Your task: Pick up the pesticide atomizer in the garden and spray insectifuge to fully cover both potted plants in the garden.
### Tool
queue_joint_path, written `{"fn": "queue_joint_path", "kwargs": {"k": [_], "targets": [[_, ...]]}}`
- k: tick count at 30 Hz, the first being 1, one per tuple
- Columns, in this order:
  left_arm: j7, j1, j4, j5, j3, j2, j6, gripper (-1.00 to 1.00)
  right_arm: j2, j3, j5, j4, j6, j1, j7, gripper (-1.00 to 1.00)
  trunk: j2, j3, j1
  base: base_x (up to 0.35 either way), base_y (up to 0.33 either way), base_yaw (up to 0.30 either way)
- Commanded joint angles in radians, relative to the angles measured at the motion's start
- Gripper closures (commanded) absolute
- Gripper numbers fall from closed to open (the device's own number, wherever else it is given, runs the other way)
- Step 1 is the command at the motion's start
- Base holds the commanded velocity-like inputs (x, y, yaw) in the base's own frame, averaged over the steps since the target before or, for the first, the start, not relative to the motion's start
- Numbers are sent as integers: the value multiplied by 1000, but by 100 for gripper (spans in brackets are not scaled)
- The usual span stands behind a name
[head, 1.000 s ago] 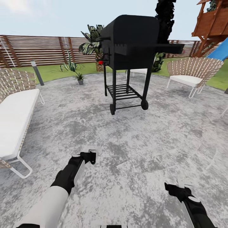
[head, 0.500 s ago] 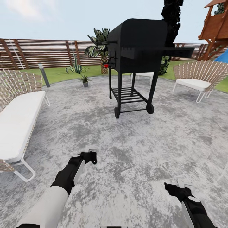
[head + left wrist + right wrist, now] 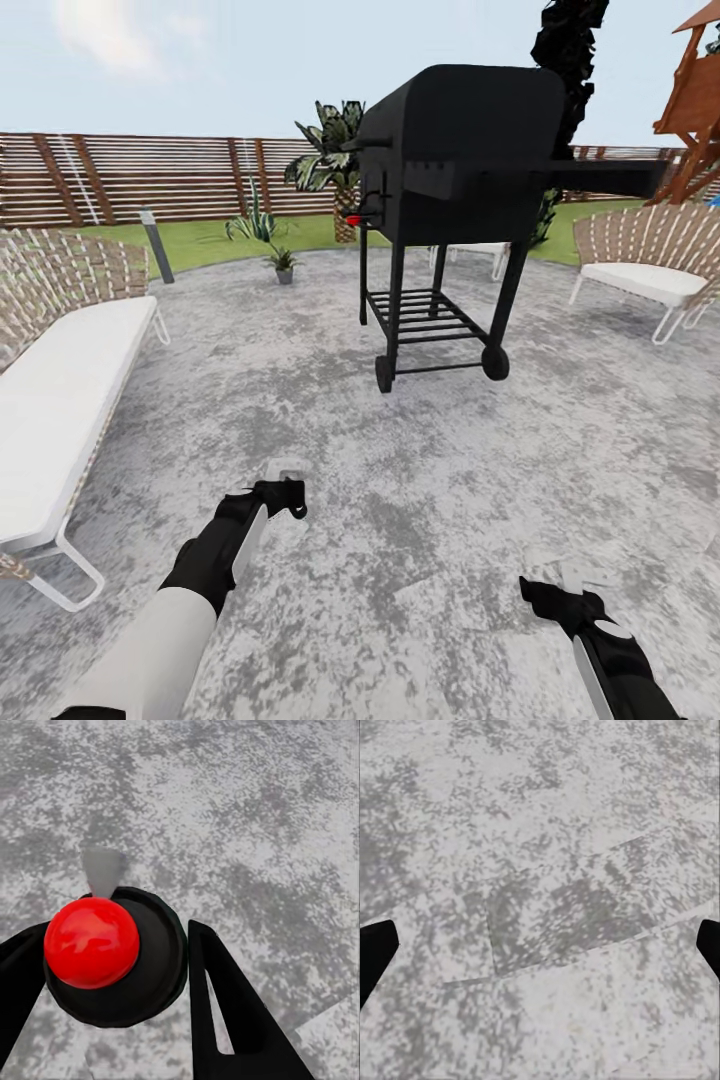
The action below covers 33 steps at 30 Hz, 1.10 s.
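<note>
In the left wrist view the pesticide atomizer (image 3: 150,975) shows its dark round head with a red dot, sitting between the two black fingers of my left gripper (image 3: 112,960), which is shut on it. From the head view the left gripper (image 3: 290,496) hovers low over the grey patio. My right gripper (image 3: 556,592) hangs open over bare paving, its fingertips wide apart (image 3: 540,945). One potted plant (image 3: 284,264) in a small grey pot stands far ahead at the patio's edge. A spiky green plant (image 3: 255,222) grows behind it on the lawn.
A black wheeled grill (image 3: 455,170) stands ahead at centre right. A white cushioned wicker bench (image 3: 60,390) lines the left; a wicker chair (image 3: 650,265) sits at the right. A grey bollard lamp (image 3: 157,245), a palm (image 3: 335,165) and the slatted fence (image 3: 130,180) lie beyond.
The whole view has shifted: grill, plants and fence now sit further right and lower, so the camera has turned left. Both arms hold the same pose.
</note>
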Motion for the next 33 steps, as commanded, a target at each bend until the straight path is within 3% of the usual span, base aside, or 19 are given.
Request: {"fn": "queue_joint_path", "kwargs": {"k": [1,11,25,33], "targets": [[-1,0,-1,1,0,0,5,100,0,0,1,-2,6,0,0,-100,0,1,0,337,0,92],[-1,0,-1,1,0,1,5,100,0,0,1,-2,6,0,0,-100,0,13,0,338,0,81],[-1,0,-1,1,0,0,5,100,0,0,1,-2,6,0,0,-100,0,13,0,338,0,102],[-1,0,-1,1,0,0,5,100,-2,-2,57,-2,5,0,0,-100,0,13,0,338,0,10]]}}
